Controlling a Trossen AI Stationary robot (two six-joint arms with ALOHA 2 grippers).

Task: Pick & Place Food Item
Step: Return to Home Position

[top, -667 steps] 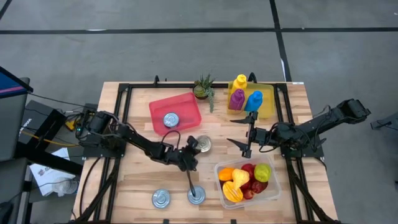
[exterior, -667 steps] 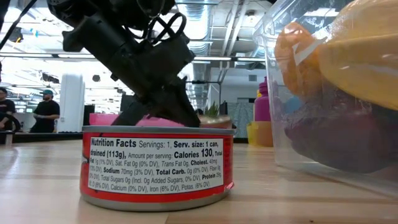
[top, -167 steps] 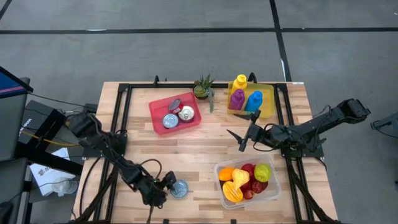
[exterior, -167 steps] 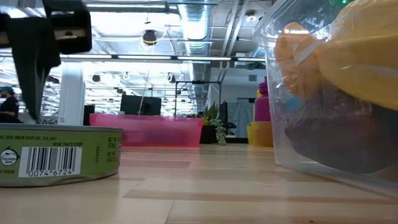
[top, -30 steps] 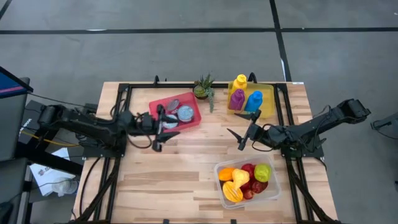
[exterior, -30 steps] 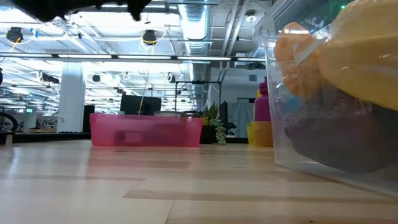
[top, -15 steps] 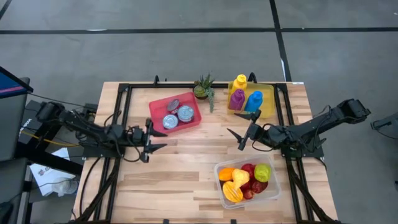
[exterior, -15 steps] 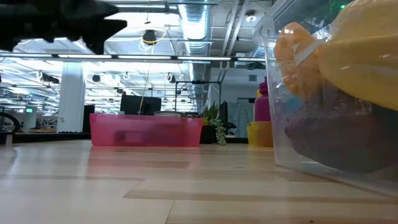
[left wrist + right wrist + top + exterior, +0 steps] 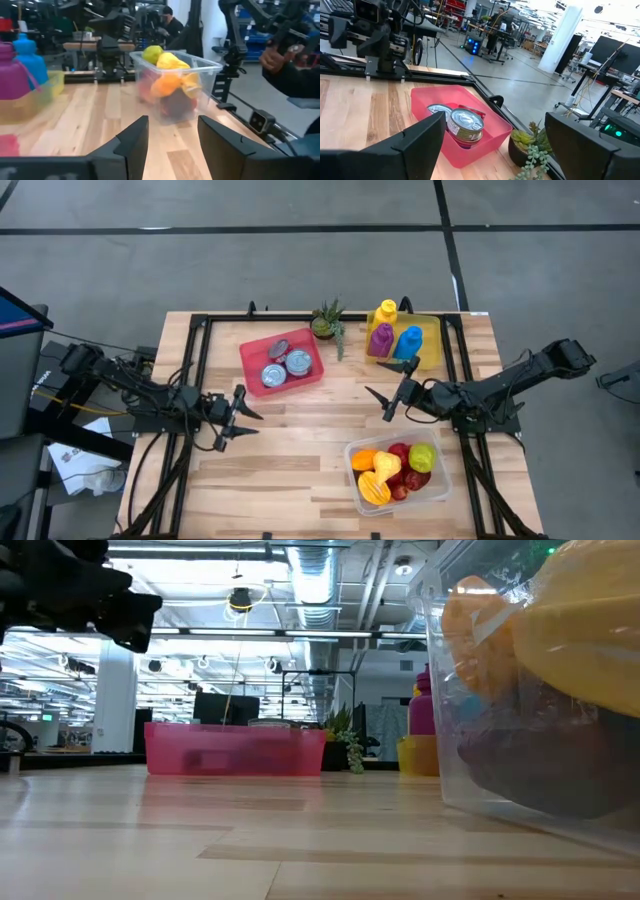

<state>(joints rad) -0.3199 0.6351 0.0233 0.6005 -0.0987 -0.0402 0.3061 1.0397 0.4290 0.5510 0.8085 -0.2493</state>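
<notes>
While my left end effector [image 9: 243, 420] hangs over the left side of the worktop [image 9: 300, 480], its fingers are apart and hold nothing. Red bin [image 9: 250, 352] sits farther back, just right of it. Tuna cans [image 9: 297, 362] lie inside the bin; exact count unclear. Potted plant [image 9: 326, 320] stands beside the bin's right corner. My right end effector [image 9: 386, 402] hovers right of centre, fingers spread, empty. Yellow tray [image 9: 432, 342] of bottles lies behind it; clear tub [image 9: 444, 478] of fruit sits nearer the front edge.
</notes>
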